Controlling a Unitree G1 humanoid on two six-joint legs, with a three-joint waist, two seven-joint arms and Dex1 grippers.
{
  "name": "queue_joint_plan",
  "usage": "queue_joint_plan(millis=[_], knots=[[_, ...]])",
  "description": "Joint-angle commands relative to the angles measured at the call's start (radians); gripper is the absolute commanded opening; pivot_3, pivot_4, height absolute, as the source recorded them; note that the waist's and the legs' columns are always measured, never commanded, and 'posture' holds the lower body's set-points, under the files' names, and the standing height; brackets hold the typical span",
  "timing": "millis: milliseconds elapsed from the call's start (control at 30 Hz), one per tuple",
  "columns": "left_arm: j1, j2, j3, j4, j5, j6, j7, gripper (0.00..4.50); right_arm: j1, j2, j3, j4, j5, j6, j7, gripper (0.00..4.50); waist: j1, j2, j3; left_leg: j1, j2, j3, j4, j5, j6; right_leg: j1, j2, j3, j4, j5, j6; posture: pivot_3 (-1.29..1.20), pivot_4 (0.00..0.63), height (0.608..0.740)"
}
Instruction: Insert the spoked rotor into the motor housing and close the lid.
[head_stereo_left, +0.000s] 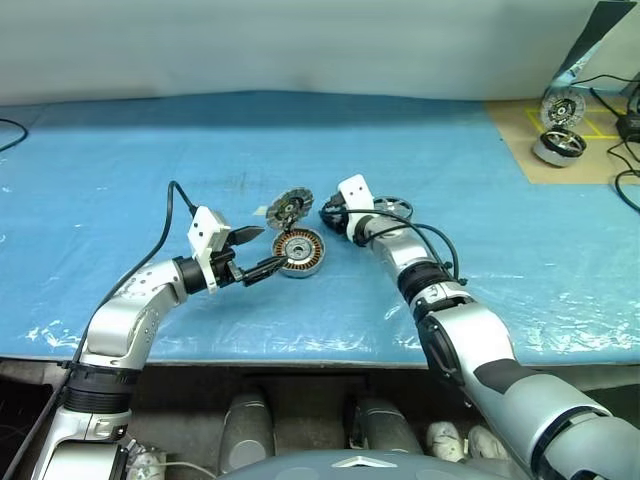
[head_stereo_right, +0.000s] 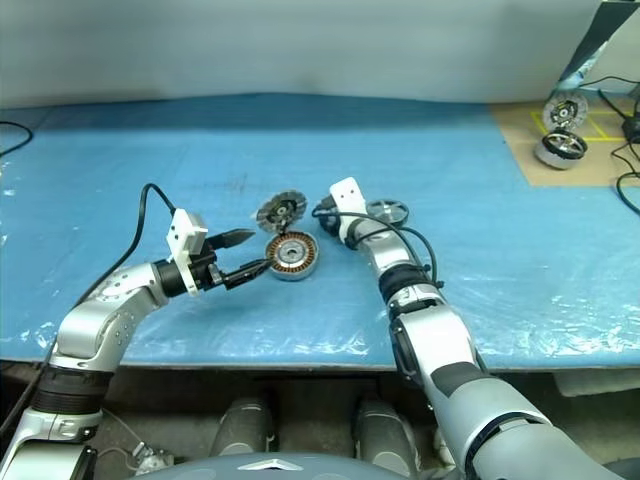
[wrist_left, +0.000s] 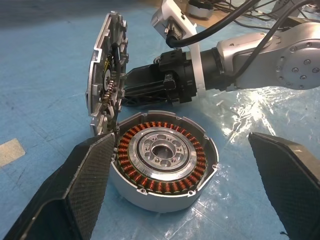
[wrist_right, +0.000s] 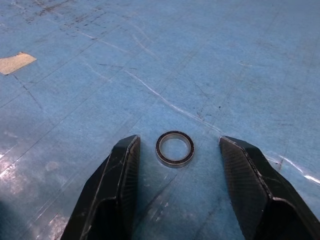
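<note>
The motor housing (head_stereo_left: 299, 251), a silver cup with copper windings, lies open on the blue mat. Its lid (head_stereo_left: 288, 208) stands upright on the hinge at the far rim. My left gripper (head_stereo_left: 256, 252) is open just left of the housing (wrist_left: 165, 155), one finger (wrist_left: 75, 190) close against its wall below the lid (wrist_left: 106, 90). The spoked rotor (head_stereo_left: 392, 208) lies on the mat behind my right wrist. My right gripper (head_stereo_left: 330, 213) is open just right of the lid, pointing left, tilted only a little toward the mat. A tiny thin ring (wrist_right: 174, 148) lies untouched between its fingers (wrist_right: 120, 185).
A tan board (head_stereo_left: 520, 120) at the back right carries a silver-and-black motor (head_stereo_left: 558, 147) and an upright disc (head_stereo_left: 563, 107), with cables beside them. A scrap of tape (wrist_right: 15, 62) lies on the mat. The table's front edge (head_stereo_left: 300, 355) runs below both arms.
</note>
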Motion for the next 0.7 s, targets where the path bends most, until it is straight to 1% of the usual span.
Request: queue_joint_plan(millis=[33, 133, 167, 300, 400, 567, 633, 700], knots=[[-0.01, 0.01, 0.01, -0.017, 0.001, -0.017, -0.007, 4.5, 0.04, 0.009, 0.004, 0.025, -0.006, 0.028, 0.012, 1.75, 0.0, 0.0, 0.0, 0.0, 0.0, 0.0, 0.0, 0.0, 0.0, 0.0, 0.0, 0.0, 0.0, 0.0, 0.0, 0.0, 0.15, 0.74], [-0.006, 0.008, 0.007, -0.017, 0.002, -0.021, -0.009, 4.5, 0.046, 0.002, 0.007, 0.012, -0.01, 0.035, 0.016, 0.75, 0.0, 0.0, 0.0, 0.0, 0.0, 0.0, 0.0, 0.0, 0.0, 0.0, 0.0, 0.0, 0.0, 0.0, 0.0, 0.0, 0.15, 0.74], [-0.005, 0.008, 0.008, -0.015, 0.002, -0.023, -0.01, 4.5, 0.049, -0.001, 0.007, 0.005, -0.01, 0.038, 0.019, 0.61, 0.0, 0.0, 0.0, 0.001, 0.0, 0.0, 0.0, 0.0, 0.0, 0.0, 0.0, 0.0, 0.0, 0.0, 0.0, 0.0, 0.15, 0.74], [-0.006, 0.01, 0.012, -0.002, 0.001, -0.031, -0.018, 4.5, 0.067, -0.008, 0.002, -0.032, 0.001, 0.057, 0.035, 0.61, 0.0, 0.0, 0.0, 0.001, 0.0, 0.0, 0.0, 0.0, 0.0, 0.001, 0.0, 0.0, 0.0, 0.0, 0.0, 0.0, 0.15, 0.74], [-0.006, 0.012, 0.013, 0.005, 0.0, -0.036, -0.027, 4.5, 0.092, -0.015, 0.002, -0.101, 0.012, 0.076, 0.073, 0.61, 0.0, 0.0, 0.0, 0.001, 0.0, 0.0, -0.001, 0.0, 0.0, 0.001, 0.0, 0.0, -0.001, 0.0, 0.0, 0.0, 0.15, 0.74], [0.001, 0.015, 0.01, -0.001, -0.01, -0.026, -0.047, 4.5, 0.188, -0.04, -0.004, -0.394, 0.086, 0.177, 0.191, 0.61, 0.002, 0.0, 0.0, 0.0, 0.0, 0.0, -0.001, 0.0, 0.0, 0.0, 0.0, 0.0, -0.002, 0.0, 0.001, 0.0, 0.15, 0.74], [0.002, 0.013, 0.008, -0.001, -0.009, -0.025, -0.051, 4.5, 0.225, -0.054, -0.002, -0.5, 0.103, 0.235, 0.213, 0.61, 0.003, 0.0, 0.0, -0.001, 0.0, 0.0, -0.001, 0.0, 0.0, 0.0, 0.0, 0.0, -0.002, 0.002, 0.003, 0.0, 0.15, 0.74], [0.001, 0.011, 0.006, 0.0, -0.009, -0.023, -0.053, 4.5, 0.249, -0.062, 0.001, -0.561, 0.105, 0.276, 0.216, 0.61, 0.003, 0.0, 0.0, -0.001, 0.0, 0.0, -0.002, 0.0, 0.0, -0.001, 0.0, 0.0, -0.002, 0.002, 0.004, 0.0, 0.15, 0.74]])
